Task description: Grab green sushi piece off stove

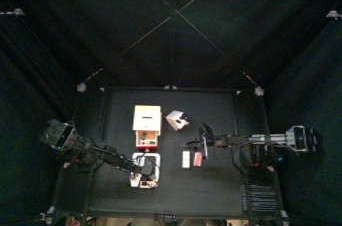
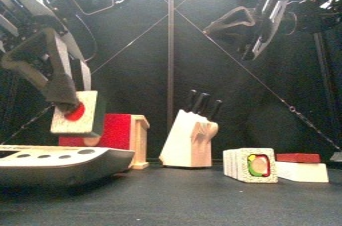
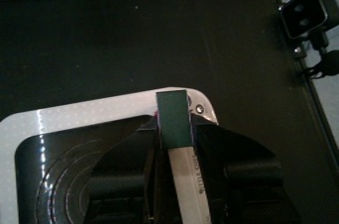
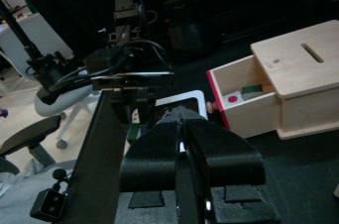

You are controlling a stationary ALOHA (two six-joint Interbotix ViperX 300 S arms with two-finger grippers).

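My left gripper (image 3: 176,144) is shut on a sushi piece (image 3: 172,109) with a dark green wrap, a pale body and a red centre. In the front view the gripper (image 2: 64,98) holds the piece (image 2: 75,113) in the air, above the white stove (image 2: 54,165) at the front left. In the left wrist view the stove's rounded corner (image 3: 79,119) lies just under the jaws. The top view shows this gripper (image 1: 144,168) over the stove (image 1: 135,157). My right gripper (image 2: 254,25) hangs high at the right, shut and empty, apart from the stove.
A second sushi piece (image 2: 250,164) with a green and orange filling stands on the table at the right, next to a white and red block (image 2: 302,169). A wooden knife block (image 2: 191,137) and a red box (image 2: 122,130) stand behind. The box is wooden with a red front (image 4: 272,89).
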